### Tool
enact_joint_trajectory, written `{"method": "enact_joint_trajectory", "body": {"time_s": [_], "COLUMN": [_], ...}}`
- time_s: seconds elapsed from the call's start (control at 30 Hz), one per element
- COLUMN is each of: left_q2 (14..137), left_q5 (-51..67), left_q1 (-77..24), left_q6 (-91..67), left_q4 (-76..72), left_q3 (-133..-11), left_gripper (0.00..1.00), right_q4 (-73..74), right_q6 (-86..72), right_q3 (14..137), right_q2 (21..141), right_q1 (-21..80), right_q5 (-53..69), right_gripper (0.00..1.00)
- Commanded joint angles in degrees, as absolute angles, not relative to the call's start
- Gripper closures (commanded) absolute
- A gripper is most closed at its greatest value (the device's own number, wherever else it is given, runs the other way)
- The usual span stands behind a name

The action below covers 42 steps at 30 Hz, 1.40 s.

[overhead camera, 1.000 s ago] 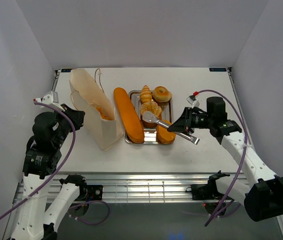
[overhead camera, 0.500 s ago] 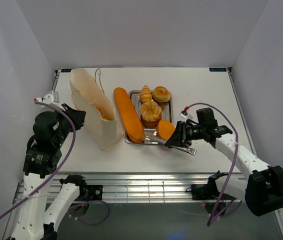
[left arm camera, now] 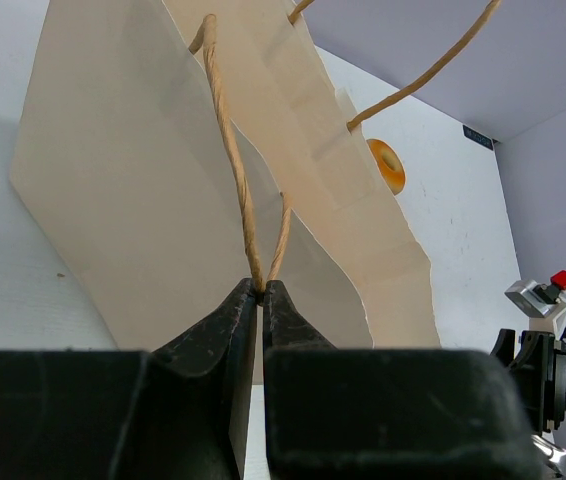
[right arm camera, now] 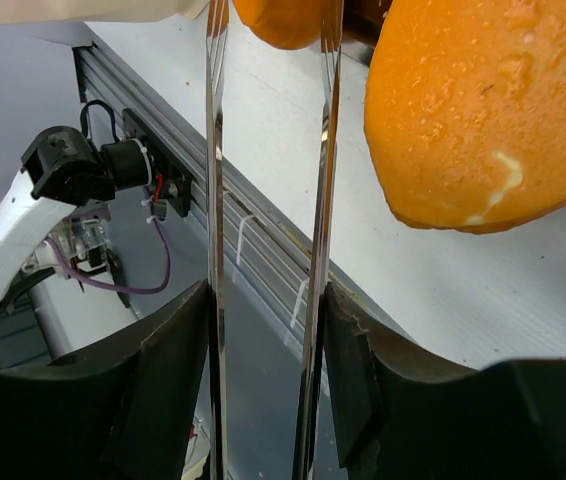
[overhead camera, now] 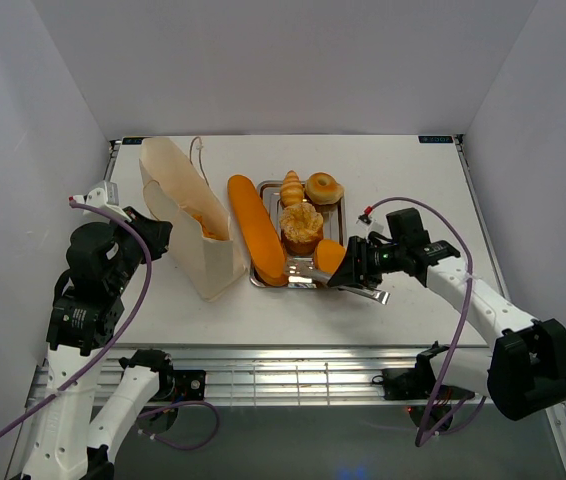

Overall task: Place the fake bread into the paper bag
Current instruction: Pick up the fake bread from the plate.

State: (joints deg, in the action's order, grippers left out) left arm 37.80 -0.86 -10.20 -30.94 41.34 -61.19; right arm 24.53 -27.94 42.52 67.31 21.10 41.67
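Observation:
The paper bag (overhead camera: pixel 188 225) stands open at the left, with some orange bread (overhead camera: pixel 203 222) inside. My left gripper (overhead camera: pixel 153 235) is shut on its cord handle (left arm camera: pixel 233 150), the jaws pinched together at the loop's foot (left arm camera: pixel 262 290). The fake bread lies on the silver tray (overhead camera: pixel 263 283): a long loaf (overhead camera: pixel 255 228), a short loaf (overhead camera: pixel 331 258), a round roll (overhead camera: pixel 301 222), a bagel (overhead camera: pixel 324 187) and a croissant (overhead camera: pixel 291 186). My right gripper (overhead camera: pixel 355 268) grips metal tongs (right arm camera: pixel 216 200) whose arms stand spread. The short loaf (right arm camera: pixel 483 110) lies just right of the tongs, outside them.
The table's near edge and metal rail (right arm camera: pixel 253 240) show past the tongs in the right wrist view. The white side walls stand close on both sides. The bagel (left arm camera: pixel 386 165) shows past the bag in the left wrist view.
My right arm has come down by the short loaf, and the tongs have spread apart. The left arm has not moved.

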Motion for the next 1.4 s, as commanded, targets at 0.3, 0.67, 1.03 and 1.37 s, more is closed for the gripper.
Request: {"method": "enact_joint_trajectory", "body": {"time_s": [0.3, 0.67, 1.03, 1.37], "left_q2": [36.91, 37.0, 37.0, 37.0], "left_q5": [-0.7, -0.62, -1.32, -0.79], "left_q1": [-9.93, -9.84, -9.84, -9.93], "left_q6": [-30.23, -30.15, -29.44, -29.79], "left_q4": [41.48, 41.31, 41.22, 40.87], "left_q3": [-61.0, -60.91, -60.82, -60.38], "left_gripper": [0.83, 0.83, 0.82, 0.82], "right_q4": [28.12, 29.88, 30.67, 28.48], "right_q6": [-21.36, -20.3, -19.25, -18.9], "right_q3": [52.46, 56.6, 59.76, 60.56], "right_q2": [75.75, 80.86, 85.51, 89.3], "right_q1": [21.62, 24.96, 26.81, 27.42], "right_q5": [39.99, 37.8, 36.91, 40.16], "right_gripper": [0.43, 0.42, 0.42, 0.42]}}
